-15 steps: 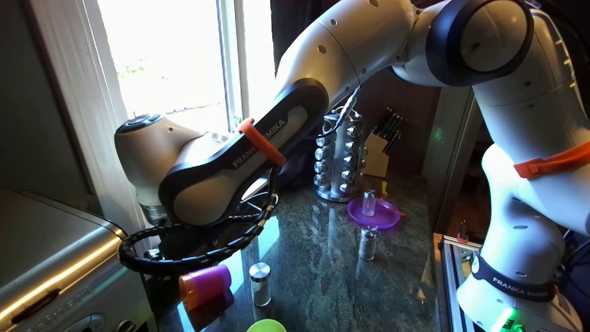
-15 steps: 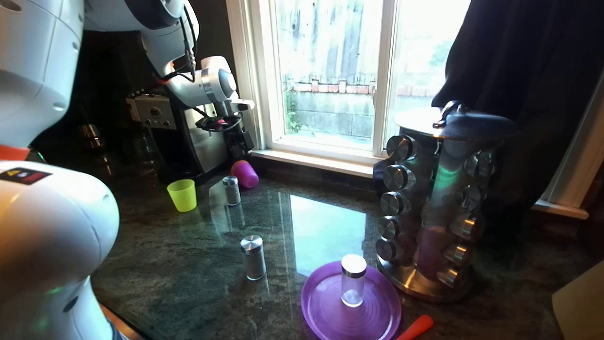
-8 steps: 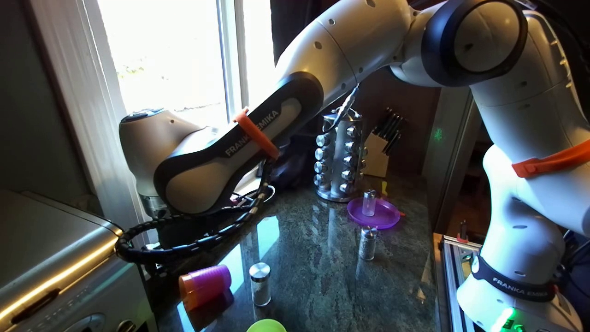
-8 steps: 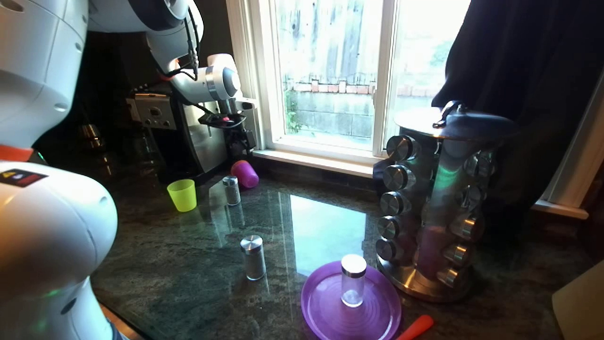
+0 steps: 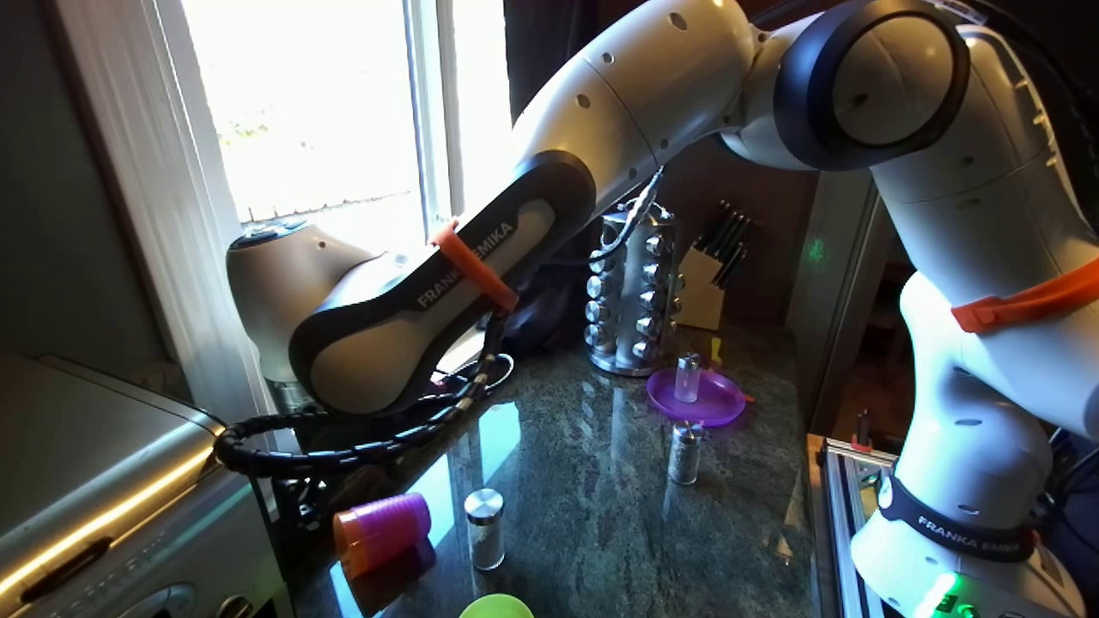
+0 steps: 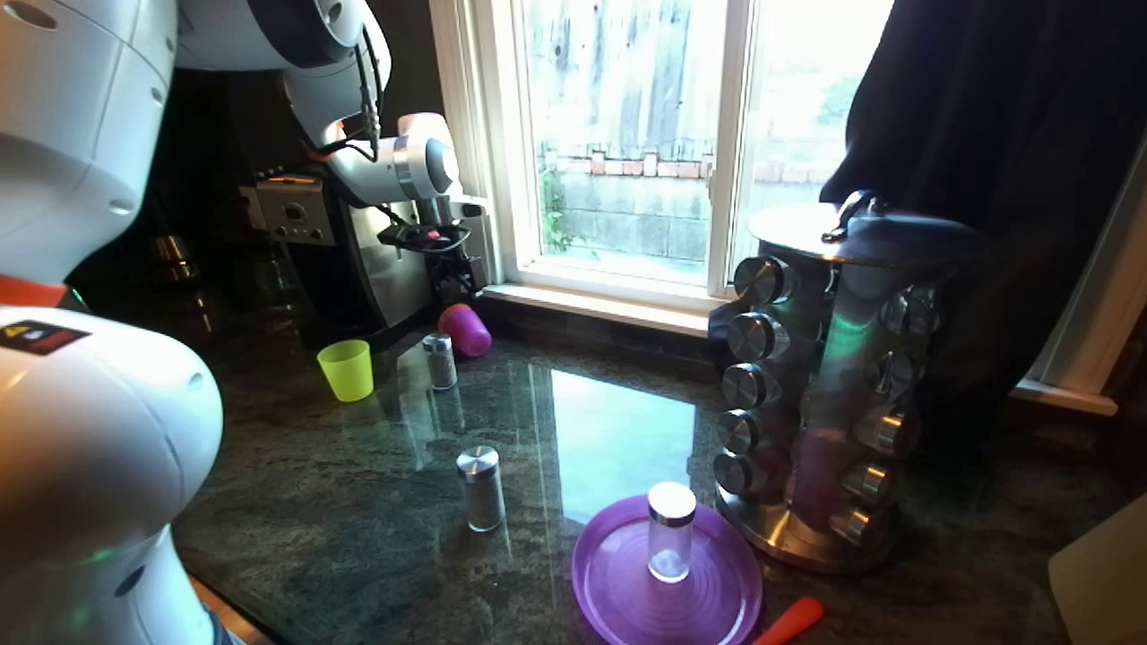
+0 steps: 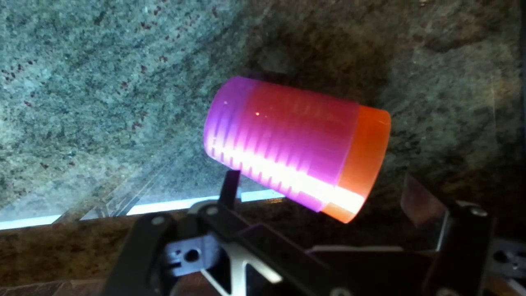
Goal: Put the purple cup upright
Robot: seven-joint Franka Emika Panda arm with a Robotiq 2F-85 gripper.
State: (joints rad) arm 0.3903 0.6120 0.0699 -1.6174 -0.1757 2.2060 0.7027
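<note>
A: What do we see change?
B: Arm (image 5: 635, 94) slightly lower than last frame, gripper (image 7: 320, 185) pointing down, jaws spread.
A: Purple cup (image 7: 283, 135)?
B: Unmoved, on its side on the counter (image 7: 123, 82), near the gripper.

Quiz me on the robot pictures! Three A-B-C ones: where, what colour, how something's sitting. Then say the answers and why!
1. Where's the orange cup?
A) windowsill
B) inside the purple cup
C) inside the green cup

2. What colour is the plate?
A) yellow
B) orange
C) purple

3. How is the purple cup?
A) on its side
B) upright
C) upside down

1 B: its orange rim sticks out.
2 C: it's purple in both exterior views.
3 A: its wide end points sideways.
</note>
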